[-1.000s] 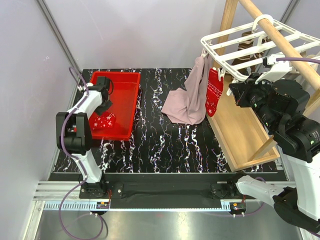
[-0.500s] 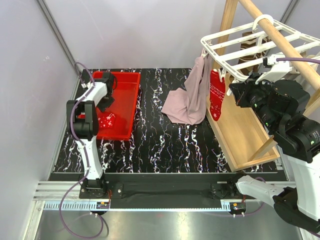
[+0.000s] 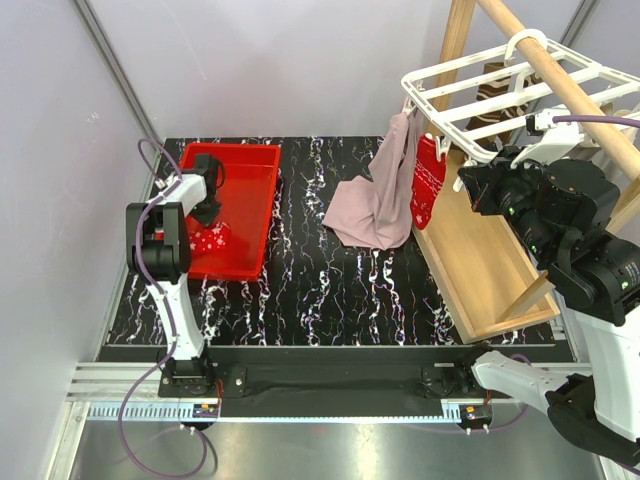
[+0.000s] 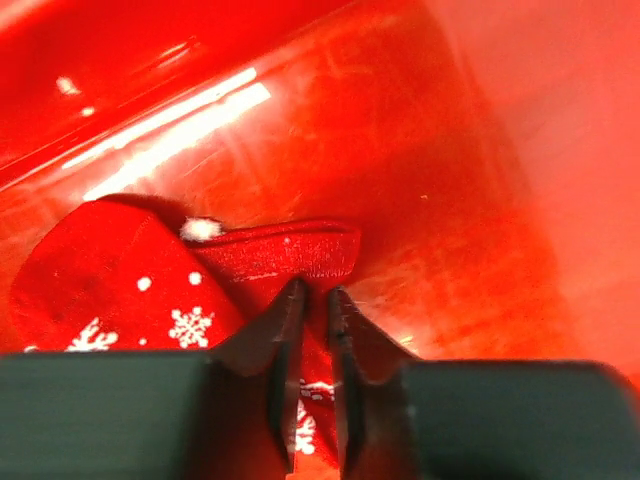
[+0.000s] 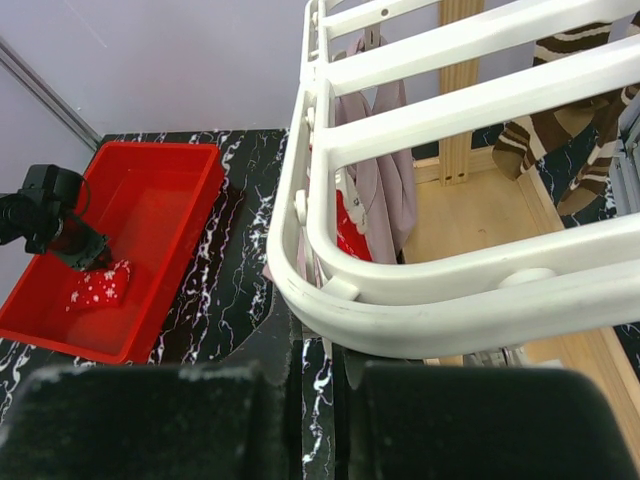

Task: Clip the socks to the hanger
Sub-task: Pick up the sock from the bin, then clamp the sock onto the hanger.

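Red plastic tub (image 3: 232, 147) sits at the far left of the black white-veined table (image 3: 320, 290). Wooden frame with flat base board (image 3: 480, 270) stands along the table's right side, its upright post (image 3: 455, 40) carrying a slanted wooden pole (image 3: 560, 75). Plain grey walls (image 3: 250, 60) behind.

Two robot arms stand here, the left arm (image 3: 160, 245) and the right arm (image 3: 570, 220), each bearing one gripper: the left gripper (image 4: 312, 295) and the right gripper (image 5: 320, 365), with two fingers apiece. There is one red tub (image 3: 232, 148) and one white hanger (image 5: 400, 320). Red socks with white specks number two: the tub sock (image 3: 210, 241) and the hung red sock (image 3: 428, 185). Mauve-pink cloth hangs bunched together; the right wrist view shows two strips, though whether they are separate pieces or folds of one is unsure. The brown-and-cream striped socks (image 5: 535, 150) look like two, partly hidden behind the bars. There is one wooden pole (image 3: 570, 85), one wooden frame (image 3: 490, 270) and one table (image 3: 320, 280)
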Controlling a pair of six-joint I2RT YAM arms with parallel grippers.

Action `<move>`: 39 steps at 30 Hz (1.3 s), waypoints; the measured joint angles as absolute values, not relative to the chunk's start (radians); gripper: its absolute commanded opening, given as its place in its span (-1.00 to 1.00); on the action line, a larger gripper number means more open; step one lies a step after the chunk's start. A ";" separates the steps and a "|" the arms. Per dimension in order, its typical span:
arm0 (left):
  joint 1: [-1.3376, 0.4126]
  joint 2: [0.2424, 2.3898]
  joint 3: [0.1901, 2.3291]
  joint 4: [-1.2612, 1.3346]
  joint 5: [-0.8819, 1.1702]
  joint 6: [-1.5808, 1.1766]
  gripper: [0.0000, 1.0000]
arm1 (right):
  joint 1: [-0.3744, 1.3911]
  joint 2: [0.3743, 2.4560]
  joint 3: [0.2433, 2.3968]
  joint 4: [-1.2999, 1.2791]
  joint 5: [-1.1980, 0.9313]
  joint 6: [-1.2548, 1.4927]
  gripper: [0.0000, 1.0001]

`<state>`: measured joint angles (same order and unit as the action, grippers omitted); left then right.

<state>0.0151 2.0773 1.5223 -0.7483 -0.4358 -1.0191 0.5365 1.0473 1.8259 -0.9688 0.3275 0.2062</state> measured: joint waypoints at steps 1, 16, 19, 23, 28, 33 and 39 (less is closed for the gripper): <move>0.019 2.076 1.518 -0.735 -0.433 -1.018 -0.99 | 0.537 1.047 1.826 -0.969 0.327 0.207 -1.00; -0.207 1.654 1.405 -0.564 -0.580 -0.722 -1.00 | 0.537 1.048 1.825 -0.969 0.323 0.218 -1.00; -0.310 1.444 1.345 -0.470 -0.533 -0.629 -1.00 | 0.537 1.050 1.825 -0.969 0.321 0.222 -1.00; -0.376 1.201 1.230 -0.287 -0.323 -0.527 -1.00 | 0.537 1.055 1.825 -0.966 0.319 0.228 -1.00; -0.394 1.086 1.137 -0.076 0.032 -0.475 -1.00 | 0.537 1.064 1.825 -0.965 0.319 0.233 -1.00; -0.505 1.115 1.124 0.108 0.314 -0.454 -1.00 | 0.536 1.068 1.831 -0.964 0.314 0.240 -1.00; -0.771 1.201 1.133 0.194 0.368 -0.361 -1.00 | 0.535 1.074 1.843 -0.963 0.294 0.269 -1.00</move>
